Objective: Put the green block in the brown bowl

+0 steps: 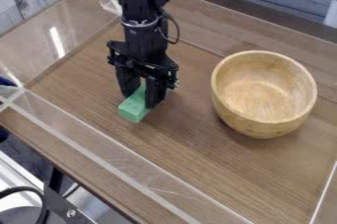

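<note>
Green block (133,110) on the wooden table (198,159) — left of centre, under the gripper (144,97).
Gripper points down, fingers straddling the block's upper end; actual clamping cannot be told. Brown bowl (265,93) sits well apart — right of frame.

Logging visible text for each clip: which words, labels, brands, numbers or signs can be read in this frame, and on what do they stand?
None: no readable text shows.
green block: plain, no marking.
brown bowl: only wood grain.
gripper and arm: black, with no label legible at this size.
table: bare wood grain.
</note>
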`<state>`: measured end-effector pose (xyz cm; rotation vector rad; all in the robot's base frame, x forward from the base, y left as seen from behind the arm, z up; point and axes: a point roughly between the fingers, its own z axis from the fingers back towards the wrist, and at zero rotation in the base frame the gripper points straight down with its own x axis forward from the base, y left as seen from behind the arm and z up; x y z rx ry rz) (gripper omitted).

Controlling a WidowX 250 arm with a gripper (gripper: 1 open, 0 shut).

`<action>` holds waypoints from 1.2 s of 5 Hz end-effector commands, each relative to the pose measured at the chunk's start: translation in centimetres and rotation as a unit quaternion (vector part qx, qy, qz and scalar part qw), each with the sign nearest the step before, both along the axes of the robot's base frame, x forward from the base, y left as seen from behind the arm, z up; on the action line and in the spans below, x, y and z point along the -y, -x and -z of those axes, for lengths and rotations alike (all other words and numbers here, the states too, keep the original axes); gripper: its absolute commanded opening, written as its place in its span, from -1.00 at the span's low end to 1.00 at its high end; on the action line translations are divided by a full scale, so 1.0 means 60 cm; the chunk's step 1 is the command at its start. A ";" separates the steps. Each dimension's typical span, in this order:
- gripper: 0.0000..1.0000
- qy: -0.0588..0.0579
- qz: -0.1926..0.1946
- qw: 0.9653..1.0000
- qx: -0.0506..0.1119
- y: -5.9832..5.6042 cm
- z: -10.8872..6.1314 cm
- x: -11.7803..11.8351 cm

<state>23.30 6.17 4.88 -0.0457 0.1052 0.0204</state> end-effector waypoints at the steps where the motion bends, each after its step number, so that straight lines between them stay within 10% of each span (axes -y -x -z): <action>1: -1.00 -0.002 -0.001 1.000 0.029 -0.026 -0.033 0.001; 4: -1.00 0.036 0.011 0.998 0.053 -0.118 -0.107 0.106; 6: -1.00 0.055 0.041 0.996 0.062 -0.147 -0.130 0.171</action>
